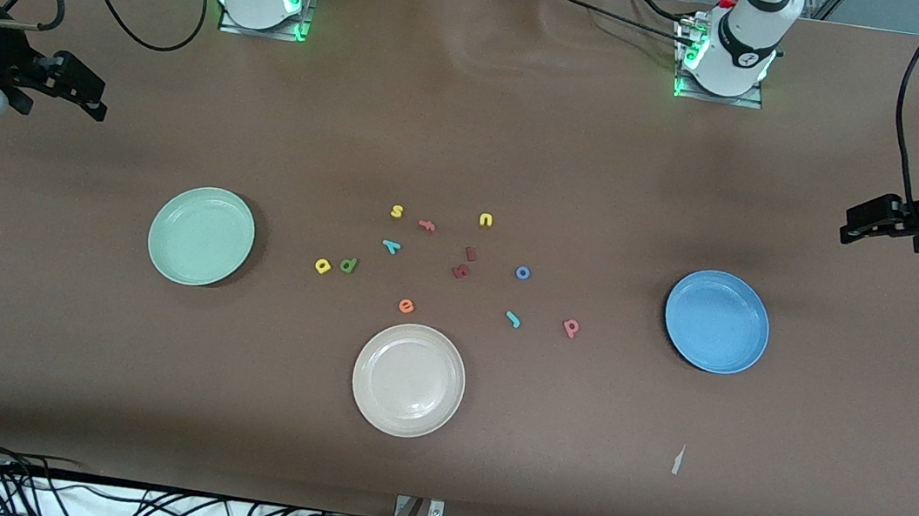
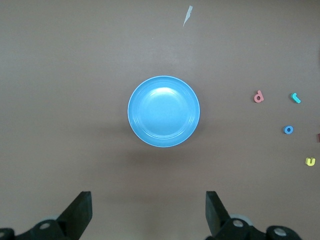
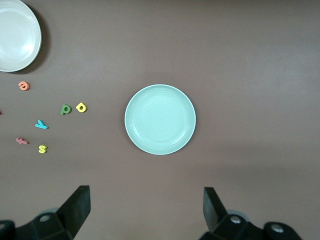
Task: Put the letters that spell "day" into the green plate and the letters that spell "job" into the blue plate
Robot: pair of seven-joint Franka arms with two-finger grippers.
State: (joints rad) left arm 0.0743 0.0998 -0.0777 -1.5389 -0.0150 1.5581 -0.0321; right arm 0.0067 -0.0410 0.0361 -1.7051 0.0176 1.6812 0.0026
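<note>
Cream plate [image 1: 408,380], letters, both grippers open

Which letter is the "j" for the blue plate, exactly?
Start at the blue plate and move toward the cream-white plate. You first pass the pink-red letter; beside it lies the teal hooked "j". The other teal letter is forked, nearer the green plate.

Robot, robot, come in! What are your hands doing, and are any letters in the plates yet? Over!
Both grippers open, waiting above their table ends. Green plate and blue plate empty. Nothing blocking.
</note>
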